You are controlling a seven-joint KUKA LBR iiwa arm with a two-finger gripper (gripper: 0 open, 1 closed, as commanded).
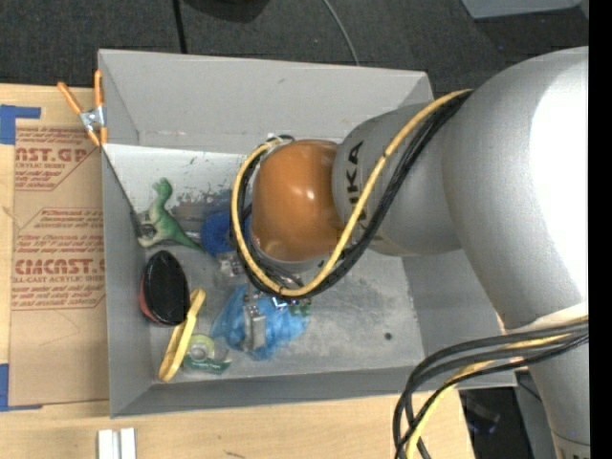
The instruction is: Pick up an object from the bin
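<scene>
Grey bin (268, 94) walls rose around my gripper (255, 325), low over a crumpled blue wad (285, 328); my wrist (292, 199) hid whether it was closed

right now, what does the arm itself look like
The arm is made of thick, rounded silver-grey links, with black KUKA lettering on the one nearest the wrist. A glossy orange dome cover caps the wrist, and black and yellow cables run along the links and loop around that cover.
</scene>
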